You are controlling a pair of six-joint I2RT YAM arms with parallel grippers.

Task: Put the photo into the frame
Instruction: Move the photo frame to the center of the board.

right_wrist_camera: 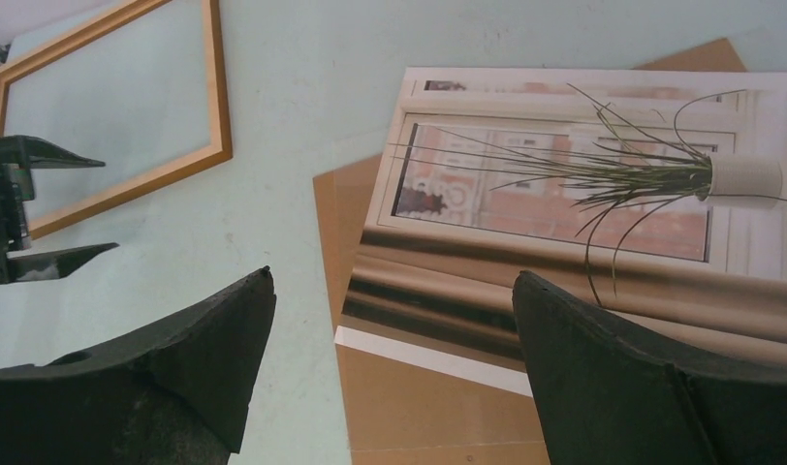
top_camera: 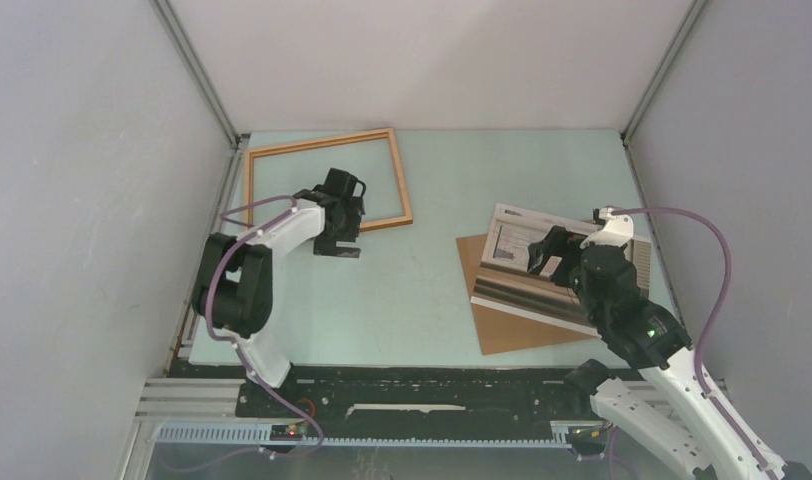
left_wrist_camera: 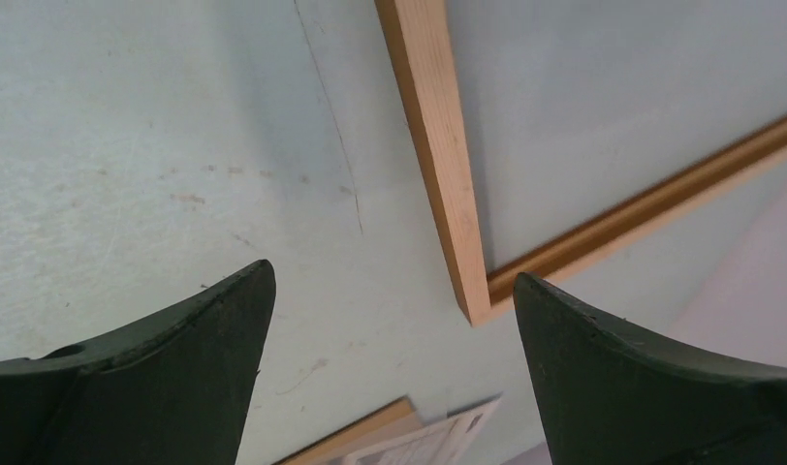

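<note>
Grey-white-pink paper photo (top_camera: 512, 272) lies flat on a brown board (top_camera: 522, 338) just under the right gripper (top_camera: 544, 256), whose empty jaws stand wide open, while the thin orange-brown wooden frame (top_camera: 322, 143) sits beside the wide-open, empty left gripper (top_camera: 338, 248).

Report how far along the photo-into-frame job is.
Done: nothing yet; the frame lies empty at the far left. In hand: nothing; the left gripper hangs open by the frame's corner, the right gripper open over the photo, which lies face up on the backing board. Left: pick up the photo and lay it in the frame.
</note>
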